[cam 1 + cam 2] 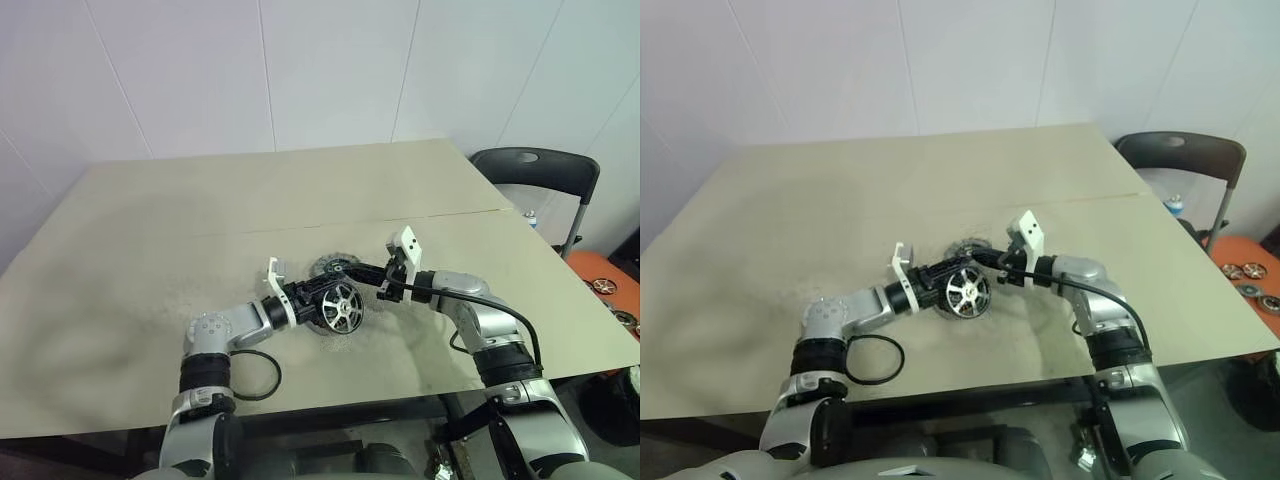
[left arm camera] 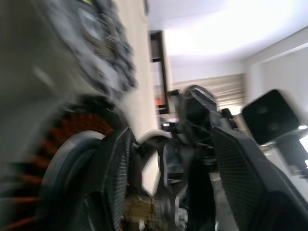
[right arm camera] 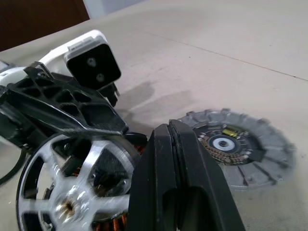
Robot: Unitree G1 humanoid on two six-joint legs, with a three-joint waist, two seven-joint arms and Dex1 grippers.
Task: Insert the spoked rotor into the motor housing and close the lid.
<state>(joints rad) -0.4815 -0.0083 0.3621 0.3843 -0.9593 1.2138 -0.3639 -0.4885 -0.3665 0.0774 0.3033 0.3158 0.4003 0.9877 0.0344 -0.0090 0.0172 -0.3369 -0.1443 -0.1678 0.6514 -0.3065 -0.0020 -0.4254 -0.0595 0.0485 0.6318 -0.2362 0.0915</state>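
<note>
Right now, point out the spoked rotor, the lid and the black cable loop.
Spoked rotor point(image 1: 342, 308), left eye view, on its silver spokes near the hub.
Lid point(image 3: 262, 144), right wrist view, on its grey notched face.
Black cable loop point(image 1: 883, 366), right eye view, on its right side.

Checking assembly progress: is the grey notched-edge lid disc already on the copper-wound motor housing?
No. The grey notched-edge lid disc lies flat on the beige table, beside the copper-wound motor housing.

— How is the light over my beige tabletop point(image 1: 300, 200)?

— Even and soft; my arms cast faint shadows, and glare glints off the black-rimmed, silver-spoked rotor point(image 1: 341, 308).

— And my wrist views?

— The left smears with motion blur under a bright, washed-out ceiling; the right shows the grey notched disc lid point(image 3: 269, 159) sharp.
</note>
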